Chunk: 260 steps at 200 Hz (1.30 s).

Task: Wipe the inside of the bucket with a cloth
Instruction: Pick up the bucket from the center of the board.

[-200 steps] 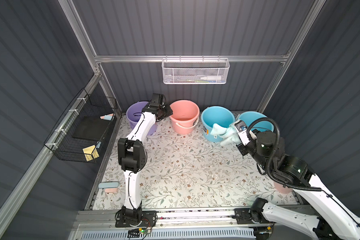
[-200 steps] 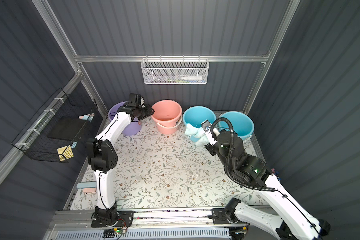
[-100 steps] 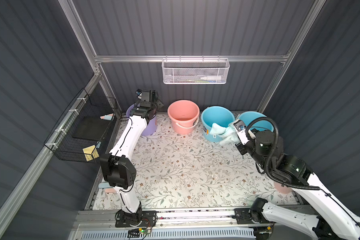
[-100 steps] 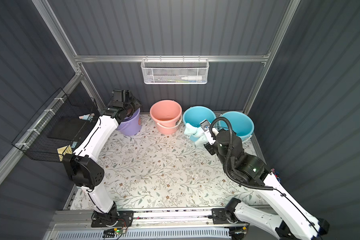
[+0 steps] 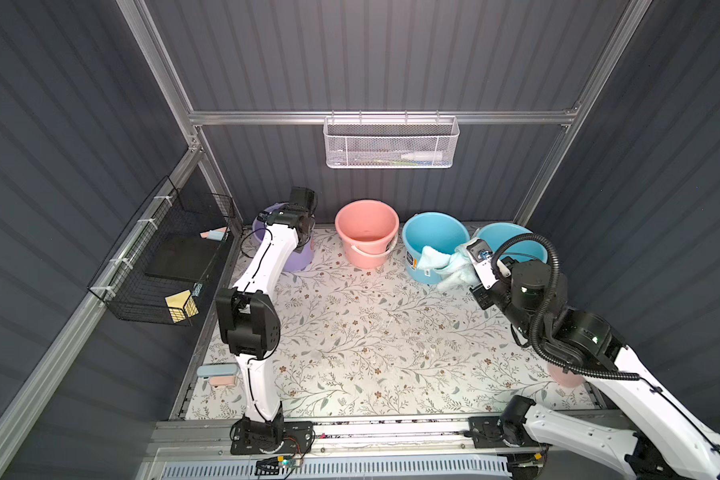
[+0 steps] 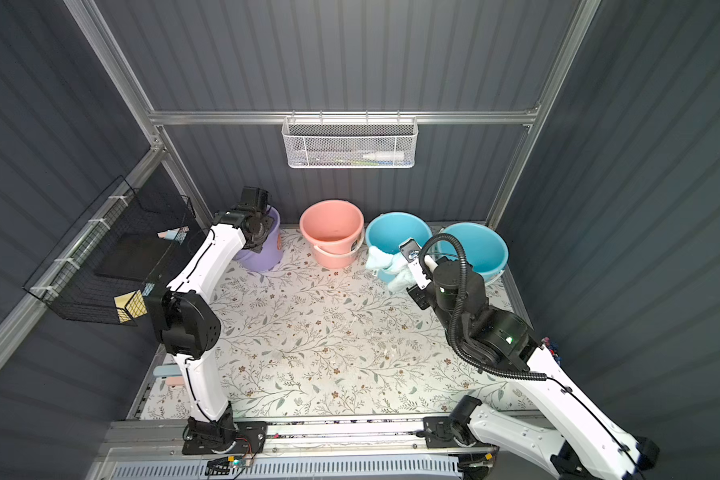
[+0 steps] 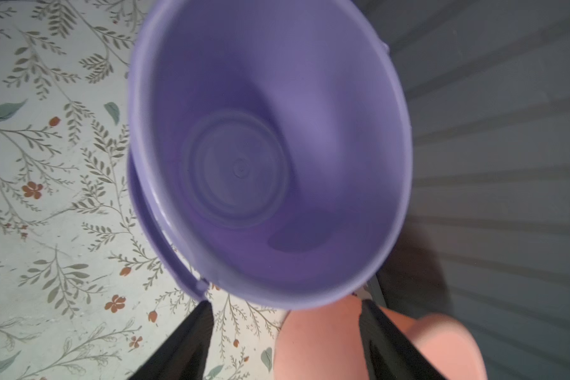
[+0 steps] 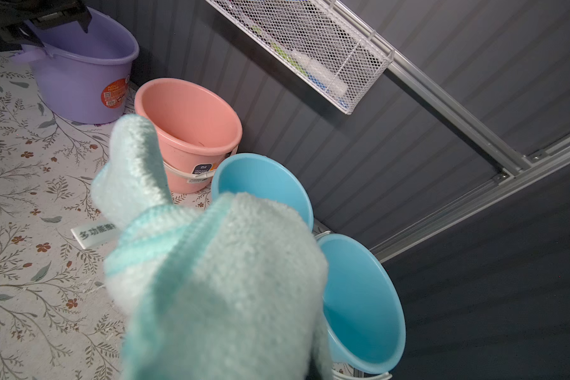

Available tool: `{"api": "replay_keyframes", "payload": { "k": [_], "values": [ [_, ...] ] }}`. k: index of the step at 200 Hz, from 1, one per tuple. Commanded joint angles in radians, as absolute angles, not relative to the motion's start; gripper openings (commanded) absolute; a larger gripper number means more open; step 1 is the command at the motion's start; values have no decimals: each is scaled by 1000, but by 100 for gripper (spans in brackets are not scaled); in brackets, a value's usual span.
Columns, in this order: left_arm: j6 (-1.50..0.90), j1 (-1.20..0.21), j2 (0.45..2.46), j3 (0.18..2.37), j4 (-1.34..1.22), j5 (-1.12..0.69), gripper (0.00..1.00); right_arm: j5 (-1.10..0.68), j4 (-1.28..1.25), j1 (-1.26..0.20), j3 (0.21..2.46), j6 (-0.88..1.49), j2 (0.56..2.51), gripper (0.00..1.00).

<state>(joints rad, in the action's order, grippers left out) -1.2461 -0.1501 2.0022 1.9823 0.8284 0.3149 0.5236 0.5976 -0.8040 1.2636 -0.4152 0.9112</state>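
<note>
Aqua-blue terry, the rumpled cloth [image 5: 447, 268] lay across the near rim of a round sky-blue plastic bucket [image 5: 433, 232] in both top views. Part of it was inside and part hung outside, bunched at the right claw [image 5: 466, 257], which was closed on it. That side looked unchanged from a second before, so wiping seemed not properly under way. The left claw [image 5: 307, 224] had changed. A second earlier it sat by the rim of the round salmon-pink plastic bucket [image 5: 371, 257]. Now it hung above the round lilac plastic bucket [image 5: 296, 259], with its elbow swung out over the floral tabletop [image 5: 371, 332]. Neither bucket appeared to have shifted.

The left wrist view looked straight down into the lilac plastic bucket [image 7: 343, 131], which was bare. The left claw [image 7: 287, 306] had its black fingers [image 7: 185, 342] spread apart around nothing. It had probably let go and was free to steady a bucket.

In the right wrist view the cloth [image 8: 218, 279] hid the right claw completely.
</note>
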Motion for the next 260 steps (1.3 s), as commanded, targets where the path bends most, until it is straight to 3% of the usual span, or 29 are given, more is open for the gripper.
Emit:
{"api": "replay_keyframes", "payload": {
  "k": [1,54,135,186,241,260],
  "values": [
    [-1310,-101,2030,2025,886,320,72,525,578,-802,1261,-407,893,0],
    [-1320,-43,2063,2034,900,325,71,543,579,-802,1249,-408,878,0],
    [-1316,-32,2103,1979,856,301,60,545,577,-802,1241,-408,874,0],
    [-1319,-32,2086,1935,827,290,39,547,582,-802,1240,-413,864,0],
    [-1338,-32,2002,1864,799,272,8,548,591,-803,1229,-408,838,0],
    [-1336,-32,1969,1831,792,252,3,547,590,-802,1226,-409,831,0]
  ]
}}
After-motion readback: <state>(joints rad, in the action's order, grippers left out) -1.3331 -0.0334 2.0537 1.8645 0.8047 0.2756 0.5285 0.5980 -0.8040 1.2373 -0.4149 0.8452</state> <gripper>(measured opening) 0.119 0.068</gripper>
